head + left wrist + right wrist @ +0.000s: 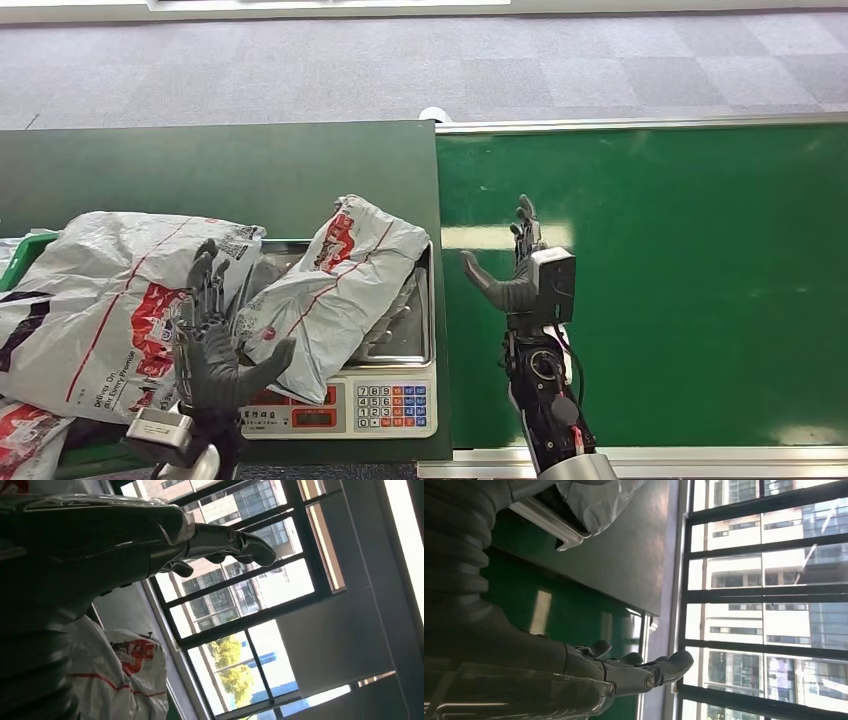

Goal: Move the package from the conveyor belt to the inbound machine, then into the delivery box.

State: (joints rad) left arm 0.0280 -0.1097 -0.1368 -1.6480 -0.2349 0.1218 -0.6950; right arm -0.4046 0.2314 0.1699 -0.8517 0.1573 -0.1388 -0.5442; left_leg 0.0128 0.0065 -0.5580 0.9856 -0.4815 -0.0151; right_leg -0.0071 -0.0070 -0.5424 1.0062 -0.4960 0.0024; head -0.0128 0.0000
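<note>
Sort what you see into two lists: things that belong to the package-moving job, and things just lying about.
Belonging to the job:
- crumpled grey plastic mailer package with red print, lying on the scale
- steel-topped weighing scale with keypad
- glossy green conveyor belt
- left robot hand, open
- right robot hand, open
- larger grey plastic mailer bag with red print

Lying about:
- grey carpet floor

Hidden and cut-off parts around the scale

The package (335, 290) covers most of the scale's tray (410, 335); the left hand (215, 340) hides part of its display, and the large bag (95, 310) runs off the edge, its print partly large enough to read.
</note>
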